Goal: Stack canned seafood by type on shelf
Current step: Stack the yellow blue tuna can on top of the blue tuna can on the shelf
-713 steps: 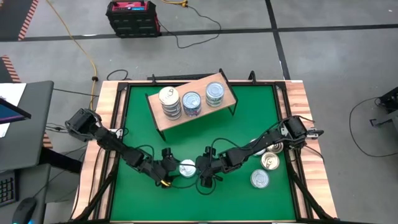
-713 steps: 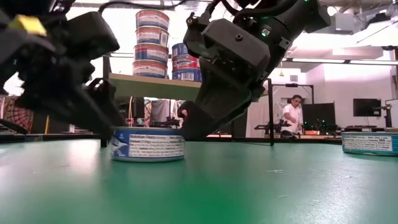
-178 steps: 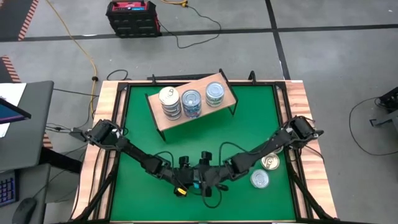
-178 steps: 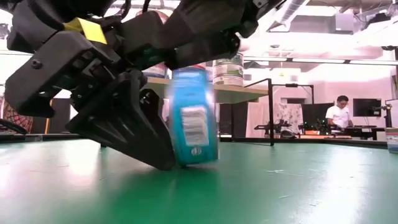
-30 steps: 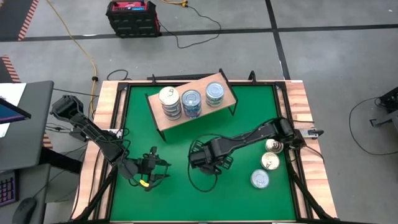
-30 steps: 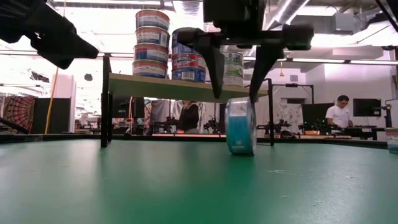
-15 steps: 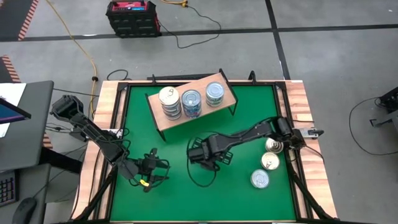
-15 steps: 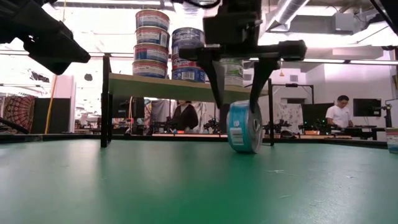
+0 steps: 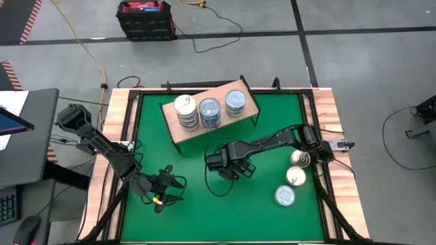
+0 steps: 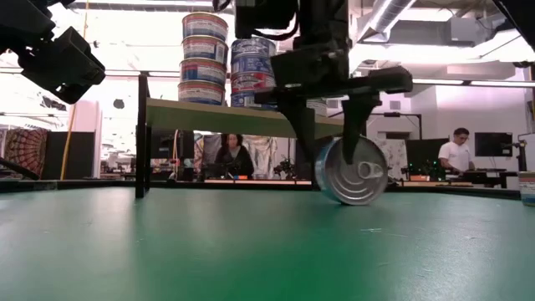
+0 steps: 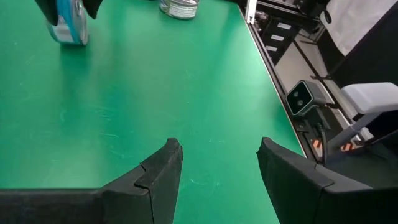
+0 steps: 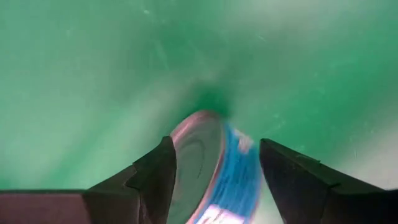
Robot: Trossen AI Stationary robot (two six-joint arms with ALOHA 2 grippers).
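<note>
a can stands on its edge in the right tool, in the middle of the green counter

from above: the right tool is just in front of the shelf, where three stacks of cans sit; three more cans lie near the right edge, and the left tool waits low on the left, well apart. from table height: the can shows its silver pull-tab lid between the two fingers; the stacked labels are too small to read. left wrist: its fingers are wide apart and hold nothing. right wrist: fingers on both sides of the blue-sided can; its writing is blurred.
</note>
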